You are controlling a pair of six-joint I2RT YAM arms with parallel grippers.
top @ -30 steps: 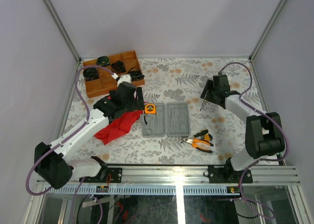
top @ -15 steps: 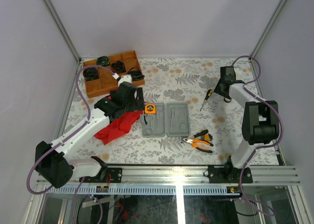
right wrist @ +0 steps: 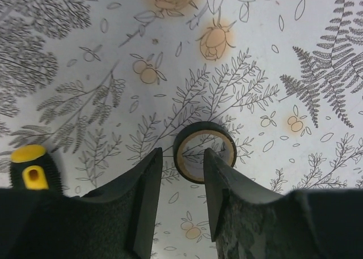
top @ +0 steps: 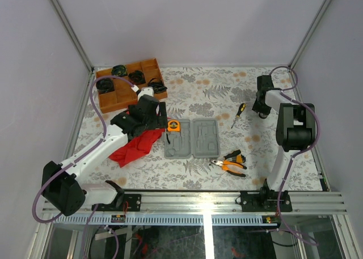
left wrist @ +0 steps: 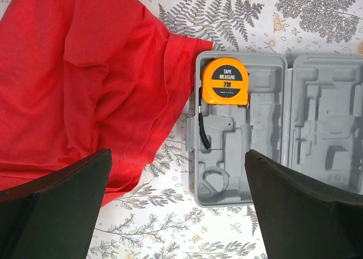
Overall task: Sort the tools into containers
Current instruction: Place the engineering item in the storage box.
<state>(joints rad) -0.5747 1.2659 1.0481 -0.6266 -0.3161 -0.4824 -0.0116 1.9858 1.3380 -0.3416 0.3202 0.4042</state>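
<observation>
The grey tool case lies open mid-table, and the round orange tape measure sits in its top-left recess. My left gripper hangs wide open and empty above the case's left edge. A black-and-yellow screwdriver lies right of the case; its handle end shows in the right wrist view. Orange-and-black pliers and a smaller pair lie near the front. My right gripper is narrowly open, its fingers straddling the near wall of a black tape roll.
A red cloth lies left of the case, under my left arm. A brown wooden tray with black coiled bundles stands at the back left. The table has a floral cover and side walls.
My right gripper has left the screwdriver on the table and swung right and down to the tape roll. The left arm has barely moved.
</observation>
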